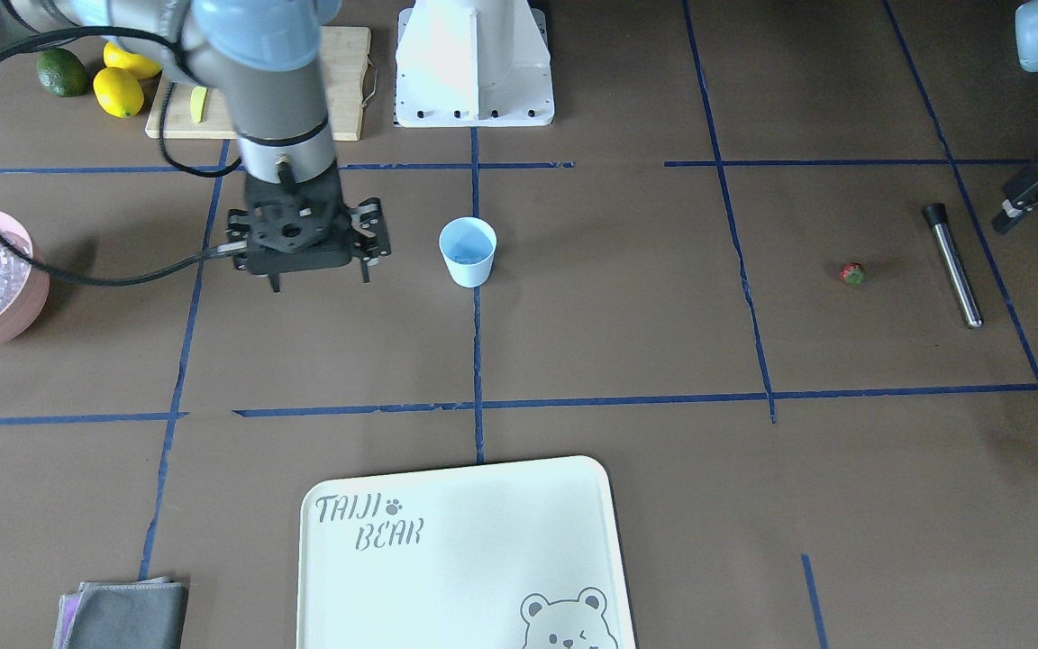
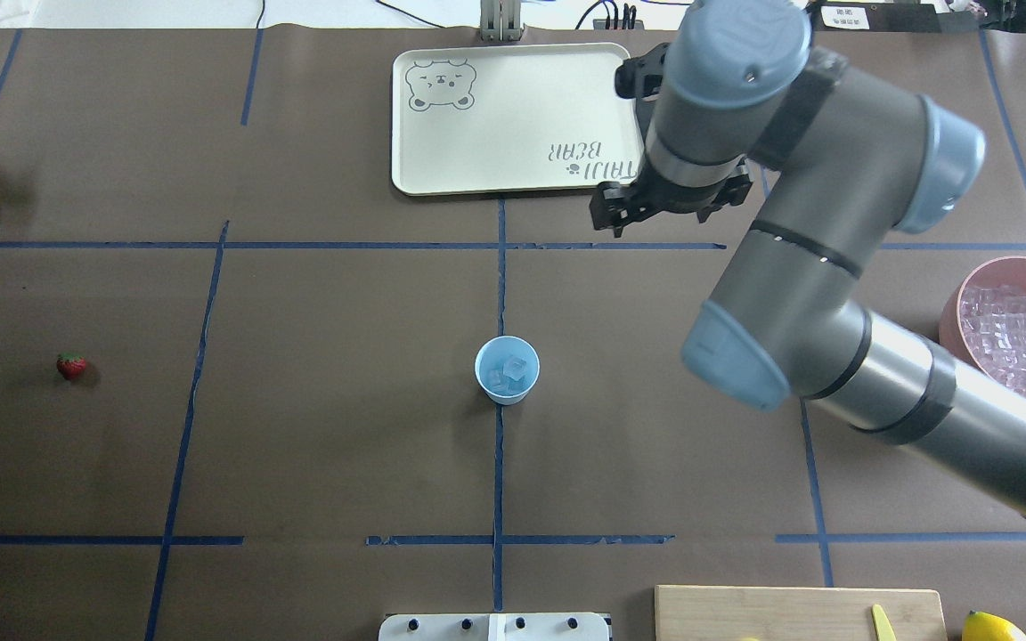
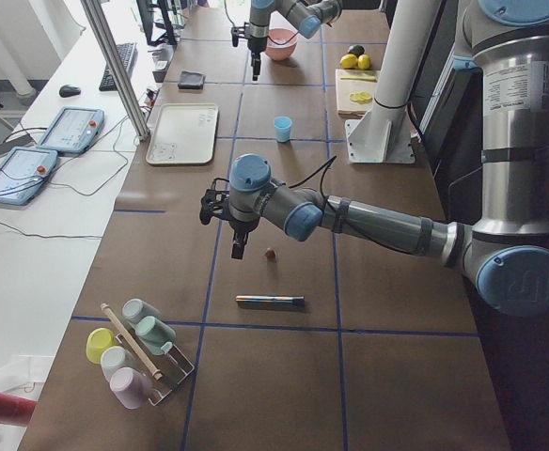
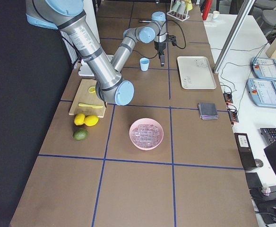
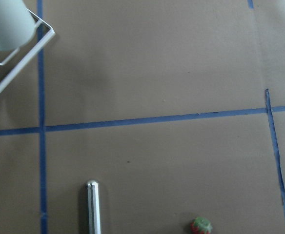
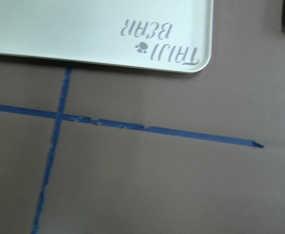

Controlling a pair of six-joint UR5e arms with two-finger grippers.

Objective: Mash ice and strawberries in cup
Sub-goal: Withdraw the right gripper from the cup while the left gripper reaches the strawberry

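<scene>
- The cup (image 1: 468, 269) stands mid-tabletop (image 2: 317, 427), with ice (image 2: 511, 372) inside.
- The strawberry (image 2: 71, 365) lies well to its left, the muddler (image 1: 953, 266) just beyond.
- The bowl (image 2: 954, 307), far right, holds more ice.
- The tray (image 2: 513, 116) lies behind the cup.

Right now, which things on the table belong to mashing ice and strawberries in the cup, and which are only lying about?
For the job: cup, ice in it, pink bowl of more ice, strawberry, metal rod (likely the masher).

Lying about: tray, lemons, green fruit, cutting board, grey cloth.
</scene>
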